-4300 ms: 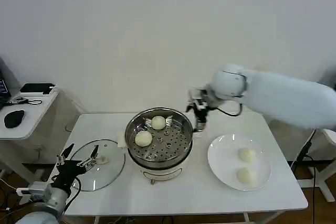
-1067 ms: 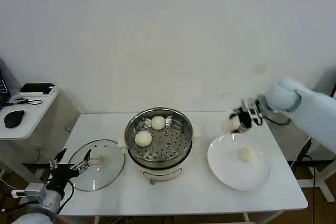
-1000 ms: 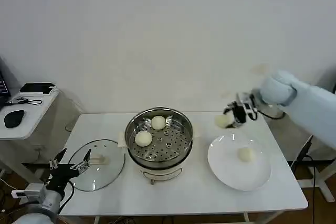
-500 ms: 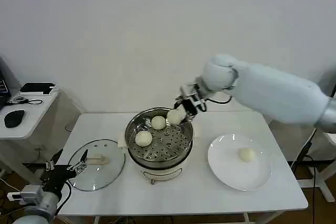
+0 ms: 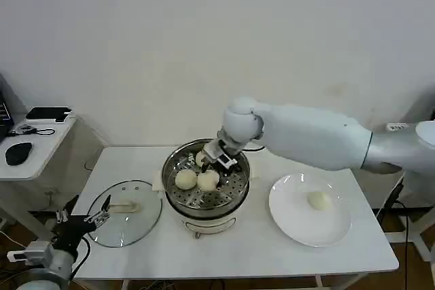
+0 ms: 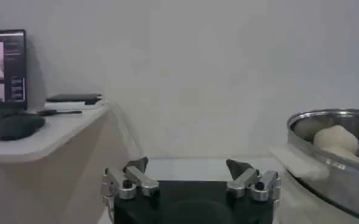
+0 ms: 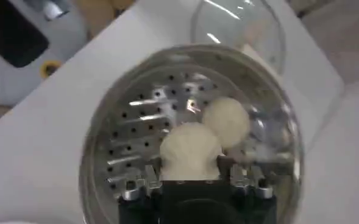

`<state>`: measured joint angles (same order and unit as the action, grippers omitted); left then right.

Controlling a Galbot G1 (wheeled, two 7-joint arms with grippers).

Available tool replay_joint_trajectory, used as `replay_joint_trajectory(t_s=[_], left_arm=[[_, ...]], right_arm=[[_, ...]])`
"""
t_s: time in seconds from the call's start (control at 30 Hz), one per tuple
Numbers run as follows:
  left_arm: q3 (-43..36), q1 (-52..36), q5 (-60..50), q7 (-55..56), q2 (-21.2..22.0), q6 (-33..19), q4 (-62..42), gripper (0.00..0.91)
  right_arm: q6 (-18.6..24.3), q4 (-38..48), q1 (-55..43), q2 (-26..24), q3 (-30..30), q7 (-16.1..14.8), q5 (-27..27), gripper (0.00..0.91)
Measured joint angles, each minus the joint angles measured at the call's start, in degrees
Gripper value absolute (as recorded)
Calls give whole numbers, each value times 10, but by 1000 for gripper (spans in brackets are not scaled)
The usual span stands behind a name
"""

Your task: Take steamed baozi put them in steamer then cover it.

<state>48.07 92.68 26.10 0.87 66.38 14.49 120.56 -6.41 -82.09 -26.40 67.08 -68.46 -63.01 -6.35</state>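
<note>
Your right gripper (image 5: 209, 173) is down inside the steamer (image 5: 237, 185), clamped on a baozi (image 5: 208, 180) beside two others. One baozi (image 5: 318, 200) lies on the plate (image 5: 289, 219), right. Left gripper (image 5: 85, 216), fingers apart, waits near the cover (image 5: 136, 219).

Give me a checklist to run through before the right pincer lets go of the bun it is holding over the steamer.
1. Bun is inside the steamer rim: ok, the held baozi sits low over the perforated floor.
2. Right pincer has the bun between its fingers: ok.
3. Landing spot free: cannot tell, the held bun is very close to the neighbouring baozi; contact is unclear.
4. One bun left to fetch: ok, the last baozi lies on the plate.
5. Cover out of the way: ok, it lies on the table left of the steamer.
6. Left pincer clear: ok, open near the cover.
</note>
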Motion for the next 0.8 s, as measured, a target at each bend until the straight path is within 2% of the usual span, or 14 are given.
replay_joint_trajectory(t_s=[0.47, 0.5, 0.53, 0.8], left_arm=[[0, -1, 1, -1, 1, -1, -3, 907], [0, -1, 1, -1, 2, -1, -3, 907], [0, -1, 1, -1, 2, -1, -3, 907], [1, 0, 1, -1, -1, -1, -4, 907]], right_arm=[[48, -2, 10, 11, -20, -9, 9, 645], [50, -2, 11, 11, -20, -9, 9, 705], [53, -2, 12, 12, -20, -8, 9, 907], [63, 3, 7, 9, -17, -6, 10, 907]])
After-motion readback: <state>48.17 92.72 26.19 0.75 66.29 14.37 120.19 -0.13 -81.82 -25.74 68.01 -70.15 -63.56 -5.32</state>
